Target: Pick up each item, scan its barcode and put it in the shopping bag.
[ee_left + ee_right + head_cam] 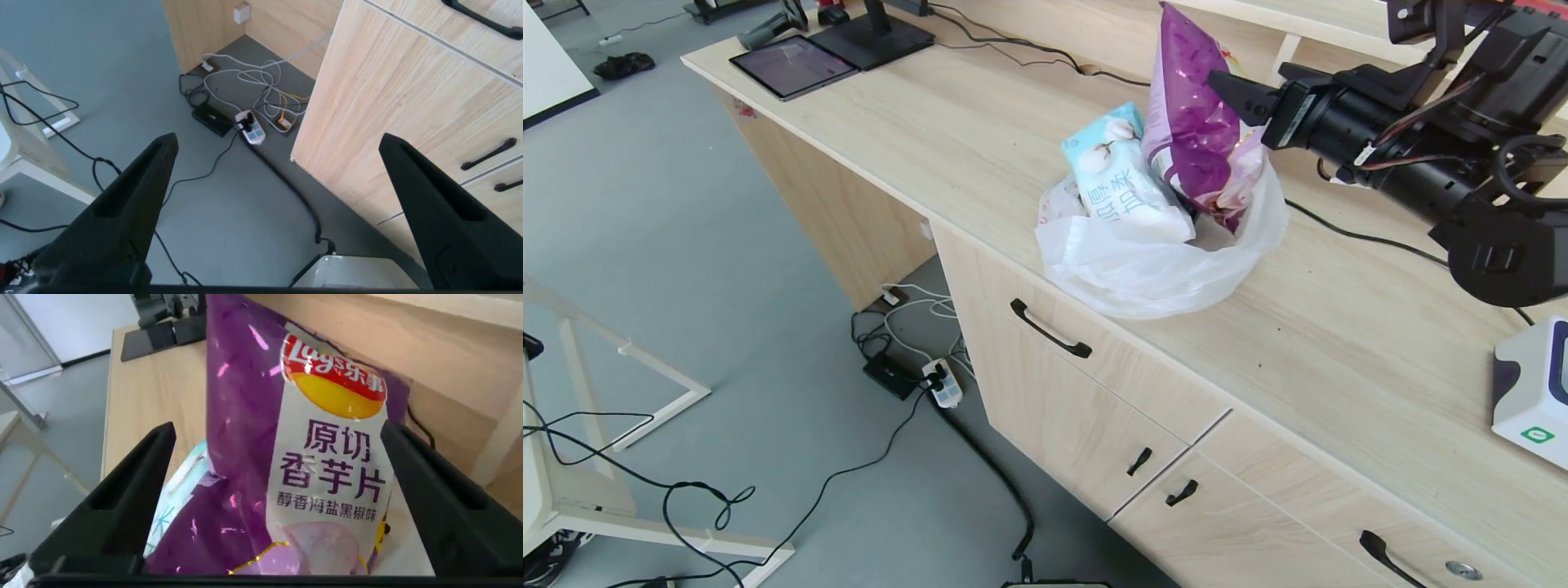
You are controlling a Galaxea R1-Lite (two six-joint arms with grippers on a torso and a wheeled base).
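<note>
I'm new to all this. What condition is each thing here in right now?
Shopping bag: open, slumped on the counter.
Chip bag: upright in the shopping bag.
Tissue pack: leaning in the shopping bag.
Drawers: shut.
Right jaws: open, either side of the chip bag.
Left jaws: open, empty, over the floor.

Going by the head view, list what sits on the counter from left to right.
tablet → tissue pack → purple chip bag → white device at the right edge. The shopping bag is left out, since it spans both the pack and the chips.
</note>
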